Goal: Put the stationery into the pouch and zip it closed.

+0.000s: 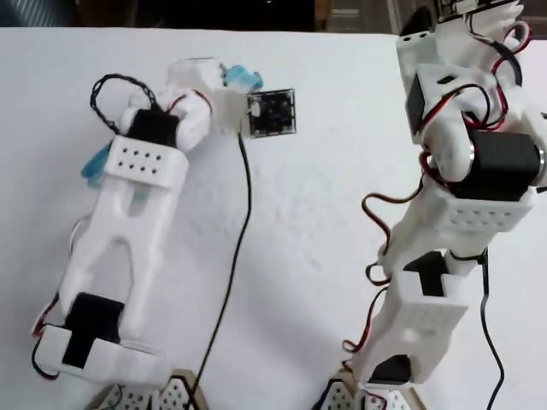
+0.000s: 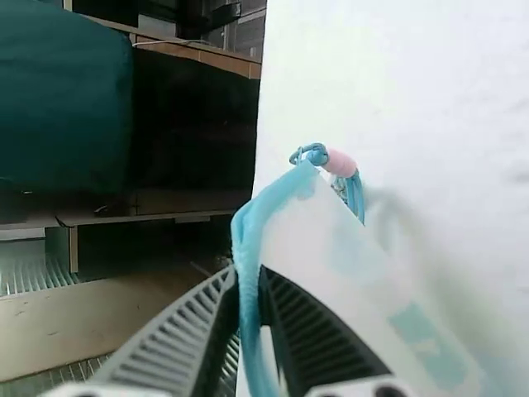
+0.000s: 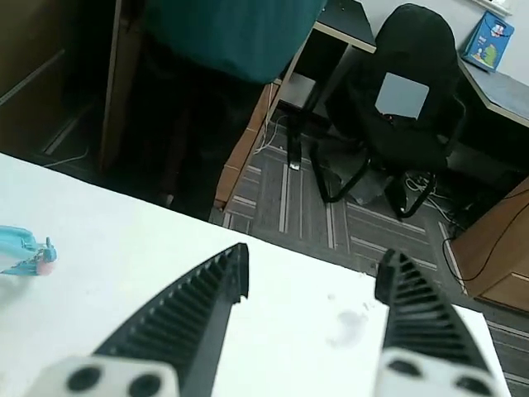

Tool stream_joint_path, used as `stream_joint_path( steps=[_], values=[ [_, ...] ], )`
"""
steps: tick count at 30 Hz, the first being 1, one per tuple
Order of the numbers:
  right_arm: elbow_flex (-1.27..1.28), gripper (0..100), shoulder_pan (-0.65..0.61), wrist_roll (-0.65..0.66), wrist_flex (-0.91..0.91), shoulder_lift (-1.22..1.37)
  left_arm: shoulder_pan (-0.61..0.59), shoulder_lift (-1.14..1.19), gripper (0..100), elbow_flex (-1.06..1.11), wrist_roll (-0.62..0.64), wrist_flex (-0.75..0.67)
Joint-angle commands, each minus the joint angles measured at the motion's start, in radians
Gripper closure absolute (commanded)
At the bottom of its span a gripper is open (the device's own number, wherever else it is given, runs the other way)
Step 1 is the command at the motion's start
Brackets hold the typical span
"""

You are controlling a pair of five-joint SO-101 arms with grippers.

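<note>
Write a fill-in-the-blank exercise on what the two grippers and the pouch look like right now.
1. The left gripper is ____ on the blue edge of the pouch.
2. The right gripper hangs over the table with its jaws ____.
3. The zip pull at the pouch's corner has a ____ tip.

Missing words: shut; open; pink.

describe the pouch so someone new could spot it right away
Start at the white table, at the left arm's tool. The pouch is the frosted, see-through bag pinched by its rim in that tool. Its light blue edging and the pink bead on its zip set it apart.
</note>
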Motion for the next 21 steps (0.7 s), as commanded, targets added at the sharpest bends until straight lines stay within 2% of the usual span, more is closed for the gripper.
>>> stream_joint_path(
  steps=[1,5,10,12,16,21],
  values=[
    [-0.023,74.4,0.005,-0.002,0.022,-0.036,0.013,-0.064,98,-0.100,-0.011,-0.014],
    [-0.023,74.4,0.005,-0.002,0.022,-0.036,0.019,-0.137,98,-0.144,-0.034,-0.011],
    [-0.023,74.4,0.005,-0.002,0.022,-0.036,0.024,-0.236,98,-0.152,-0.203,0.025],
    [-0.023,74.4,0.005,-0.002,0.022,-0.036,0.041,-0.260,98,-0.138,-0.279,0.091],
    [-0.023,74.4,0.004,-0.002,0.022,-0.036,0.059,-0.269,98,-0.048,-0.427,0.229],
    [-0.025,74.4,0.004,-0.002,0.022,-0.036,0.053,-0.263,98,0.126,-0.534,0.242]
  ],
)
